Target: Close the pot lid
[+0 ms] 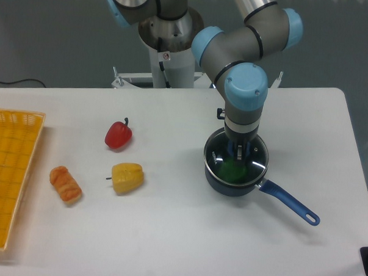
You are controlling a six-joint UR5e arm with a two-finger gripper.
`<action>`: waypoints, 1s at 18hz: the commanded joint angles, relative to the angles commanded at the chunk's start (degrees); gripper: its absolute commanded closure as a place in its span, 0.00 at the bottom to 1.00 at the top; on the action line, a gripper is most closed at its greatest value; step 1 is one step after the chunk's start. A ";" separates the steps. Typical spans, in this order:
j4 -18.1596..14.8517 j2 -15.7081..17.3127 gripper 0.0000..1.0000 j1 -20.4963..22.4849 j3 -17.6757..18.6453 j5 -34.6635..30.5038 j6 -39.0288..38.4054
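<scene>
The dark navy pot (229,185) stands on the white table right of centre, its blue handle (291,204) pointing to the lower right. The glass lid (220,159) with its silver rim lies over the pot's mouth, nearly lined up with it; something green shows through the glass. My gripper (239,152) points straight down over the middle of the lid, shut on the lid's knob, which its fingers hide.
A red pepper (118,135), a yellow pepper (127,178) and a bread roll (65,185) lie on the left half of the table. A yellow basket (11,167) sits at the far left edge. The arm's base (166,45) rises behind the table.
</scene>
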State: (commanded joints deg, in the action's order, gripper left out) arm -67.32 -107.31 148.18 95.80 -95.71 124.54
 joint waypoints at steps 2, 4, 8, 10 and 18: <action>0.09 0.00 0.47 -0.09 -0.09 -0.17 0.17; 0.09 0.00 0.47 -0.09 -0.09 -0.18 0.26; 0.18 0.00 0.46 -0.18 0.26 -0.18 0.26; 0.35 -0.09 0.46 -0.26 0.26 -0.26 0.26; 2.20 -0.18 0.46 -0.18 1.41 -0.44 0.79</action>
State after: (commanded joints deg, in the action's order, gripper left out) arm -65.13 -107.49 148.01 97.21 -96.15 125.33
